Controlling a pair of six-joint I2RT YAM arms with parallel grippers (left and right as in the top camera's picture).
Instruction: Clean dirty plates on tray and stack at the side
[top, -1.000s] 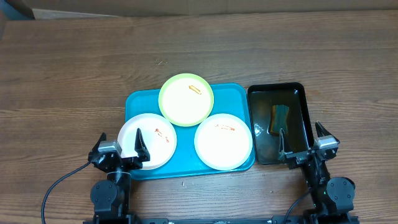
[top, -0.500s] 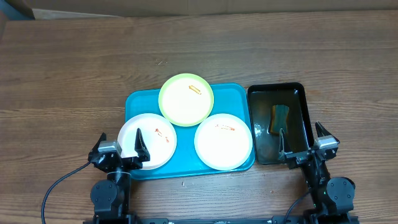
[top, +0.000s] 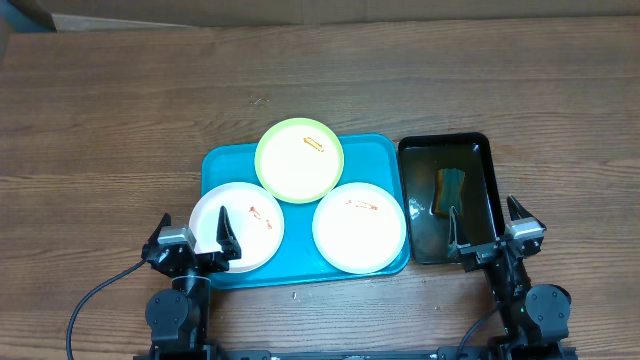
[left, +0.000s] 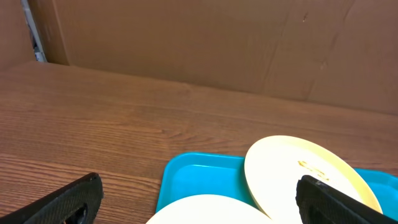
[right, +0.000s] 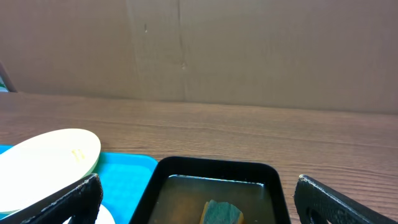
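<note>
A teal-blue tray (top: 225, 162) holds three smeared plates: a pale yellow-green plate (top: 299, 160) at the back, a white plate (top: 237, 227) at the front left over the tray's edge, and a white plate (top: 359, 227) at the front right. My left gripper (top: 193, 236) is open and empty at the near edge of the front-left plate. My right gripper (top: 486, 228) is open and empty at the near end of the black tray. The left wrist view shows the tray (left: 199, 177) and the yellow-green plate (left: 292, 174).
A black tray (top: 415, 160) with water and a sponge (top: 450, 190) stands right of the teal tray; it also shows in the right wrist view (right: 217, 169). A cardboard wall (left: 205, 43) runs along the table's far edge.
</note>
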